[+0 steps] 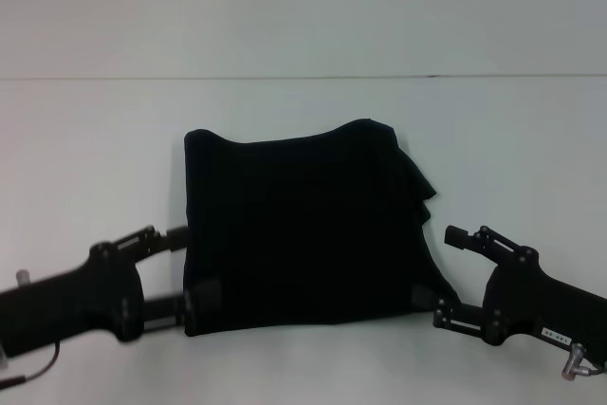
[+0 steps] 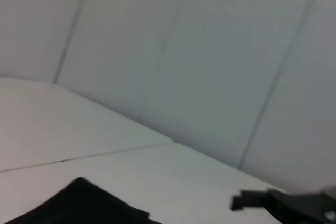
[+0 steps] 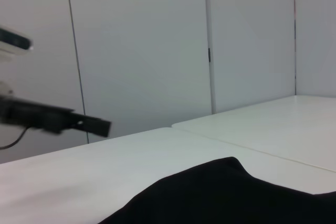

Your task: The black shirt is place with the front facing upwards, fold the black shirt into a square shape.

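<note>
The black shirt (image 1: pixel 303 225) lies on the white table as a rough square, with one sleeve bunched at its right edge. No lettering shows on it. My left gripper (image 1: pixel 188 267) is opening at the shirt's near left corner, its lower finger raised above the hem. My right gripper (image 1: pixel 438 265) stands open at the near right corner, its lower finger held above the cloth there. In the left wrist view a part of the shirt (image 2: pixel 79 208) shows, with the right gripper's finger (image 2: pixel 252 201) farther off. The right wrist view shows the shirt (image 3: pixel 226 198) and the left gripper's finger (image 3: pixel 79 123) beyond it.
The white table (image 1: pixel 95 158) spreads wide on both sides of the shirt, with a seam line (image 1: pixel 303 77) across its far part. Pale wall panels (image 3: pixel 142 51) stand behind the table.
</note>
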`<state>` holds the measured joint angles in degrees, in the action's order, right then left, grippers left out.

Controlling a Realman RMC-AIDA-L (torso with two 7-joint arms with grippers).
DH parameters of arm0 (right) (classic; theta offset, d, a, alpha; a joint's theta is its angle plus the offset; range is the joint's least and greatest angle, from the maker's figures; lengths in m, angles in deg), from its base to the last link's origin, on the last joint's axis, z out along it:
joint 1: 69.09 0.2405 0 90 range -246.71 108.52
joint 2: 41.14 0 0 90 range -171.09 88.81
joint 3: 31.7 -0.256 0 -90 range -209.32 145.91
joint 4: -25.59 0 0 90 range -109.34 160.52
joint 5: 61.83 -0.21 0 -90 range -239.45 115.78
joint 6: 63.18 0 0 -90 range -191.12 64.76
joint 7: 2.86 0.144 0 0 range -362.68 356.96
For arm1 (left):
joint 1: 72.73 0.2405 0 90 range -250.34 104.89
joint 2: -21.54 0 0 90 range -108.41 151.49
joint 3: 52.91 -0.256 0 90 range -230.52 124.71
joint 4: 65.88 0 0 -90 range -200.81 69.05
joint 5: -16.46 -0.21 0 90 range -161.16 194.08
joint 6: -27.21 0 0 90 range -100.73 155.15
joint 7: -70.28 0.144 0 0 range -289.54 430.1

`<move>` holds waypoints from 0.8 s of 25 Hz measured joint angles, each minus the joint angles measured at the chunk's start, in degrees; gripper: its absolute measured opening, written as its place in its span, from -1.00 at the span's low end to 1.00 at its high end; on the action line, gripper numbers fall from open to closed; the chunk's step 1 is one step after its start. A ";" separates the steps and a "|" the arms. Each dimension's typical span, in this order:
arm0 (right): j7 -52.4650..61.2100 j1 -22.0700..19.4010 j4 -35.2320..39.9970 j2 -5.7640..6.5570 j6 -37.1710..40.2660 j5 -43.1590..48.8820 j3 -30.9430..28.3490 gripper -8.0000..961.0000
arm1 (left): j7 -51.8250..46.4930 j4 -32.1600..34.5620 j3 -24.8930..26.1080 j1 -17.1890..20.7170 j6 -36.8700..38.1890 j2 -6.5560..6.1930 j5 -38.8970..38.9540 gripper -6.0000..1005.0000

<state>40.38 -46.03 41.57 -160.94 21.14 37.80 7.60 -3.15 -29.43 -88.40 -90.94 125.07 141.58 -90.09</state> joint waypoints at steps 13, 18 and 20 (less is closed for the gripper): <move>-1.06 -1.36 -0.45 0.03 -3.20 0.13 0.68 0.96 | 16.08 0.62 1.24 4.65 -6.18 2.09 -6.11 0.91; -1.06 -1.36 -0.50 -0.02 -4.68 0.99 0.94 0.96 | 14.37 0.01 2.19 4.23 -7.48 1.75 -7.02 0.91; -1.06 -1.36 -0.51 -0.06 -5.07 1.31 0.95 0.96 | 14.23 -0.09 2.60 4.13 -7.87 1.71 -7.39 0.91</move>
<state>39.32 -47.39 41.06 -161.00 16.07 39.11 8.55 11.08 -29.52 -85.80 -86.81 117.20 143.30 -97.47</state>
